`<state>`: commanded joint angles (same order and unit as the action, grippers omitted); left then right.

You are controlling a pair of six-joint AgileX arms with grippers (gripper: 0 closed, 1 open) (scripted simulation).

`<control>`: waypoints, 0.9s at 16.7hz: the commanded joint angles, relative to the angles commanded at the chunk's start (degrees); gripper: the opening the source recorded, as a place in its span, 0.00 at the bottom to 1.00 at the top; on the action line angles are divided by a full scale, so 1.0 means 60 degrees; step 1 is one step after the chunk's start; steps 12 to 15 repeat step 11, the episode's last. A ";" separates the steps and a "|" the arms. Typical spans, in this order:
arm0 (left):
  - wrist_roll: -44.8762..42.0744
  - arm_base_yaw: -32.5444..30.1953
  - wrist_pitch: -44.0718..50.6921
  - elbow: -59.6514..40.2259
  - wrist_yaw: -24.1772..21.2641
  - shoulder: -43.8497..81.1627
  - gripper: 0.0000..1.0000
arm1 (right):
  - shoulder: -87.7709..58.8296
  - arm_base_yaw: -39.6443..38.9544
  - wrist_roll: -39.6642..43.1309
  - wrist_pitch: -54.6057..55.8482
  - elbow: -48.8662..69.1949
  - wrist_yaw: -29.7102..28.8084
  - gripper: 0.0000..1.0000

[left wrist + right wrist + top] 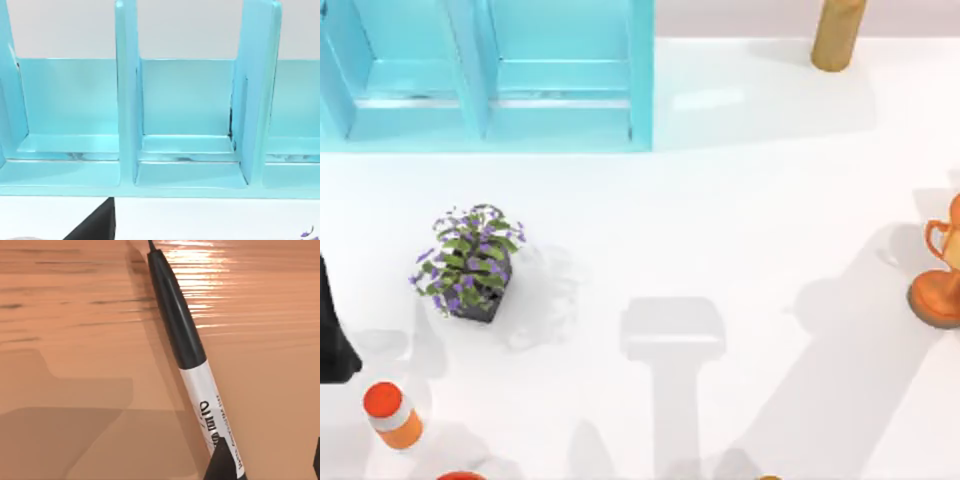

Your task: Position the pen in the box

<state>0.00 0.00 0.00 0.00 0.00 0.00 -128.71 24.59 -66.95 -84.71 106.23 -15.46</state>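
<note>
Right now the right gripper (265,465) is hovering close over the pen (192,370) lying on an orange-brown surface (75,340), barrel running away from dark fingertips (220,462) to its black cap, grip unclear.

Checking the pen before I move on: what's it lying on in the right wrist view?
The pen lies on a glossy orange-brown wood-grain surface. A dark finger of the right gripper covers the barrel's lower end, so what lies beneath there is hidden.

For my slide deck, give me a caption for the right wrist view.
Marker pen lying on a glossy orange-brown surface, right gripper's dark fingertip at its barrel.
</note>
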 joint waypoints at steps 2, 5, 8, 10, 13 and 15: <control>0.0000 0.0000 0.0000 0.0000 0.0000 0.0000 1.00 | 0.0000 0.0000 0.0000 0.0000 0.0000 0.0000 0.75; 0.0000 0.0000 0.0000 0.0000 0.0000 0.0000 1.00 | 0.0000 0.0000 0.0000 0.0000 0.0000 0.0000 0.98; 0.0000 0.0000 0.0000 0.0000 0.0000 0.0000 1.00 | 0.0000 0.0000 0.0000 0.0000 0.0000 0.0000 1.00; 0.0000 0.0000 0.0000 0.0000 0.0000 0.0000 1.00 | 0.0000 0.0000 0.0000 0.0000 0.0000 0.0000 1.00; 0.0000 0.0000 0.0000 0.0000 0.0000 0.0000 1.00 | 0.0000 0.0000 0.0000 0.0000 0.0000 0.0000 1.00; 0.0000 0.0000 0.0000 0.0000 0.0000 0.0000 1.00 | 0.0000 0.0000 0.0000 0.0000 0.0000 0.0000 1.00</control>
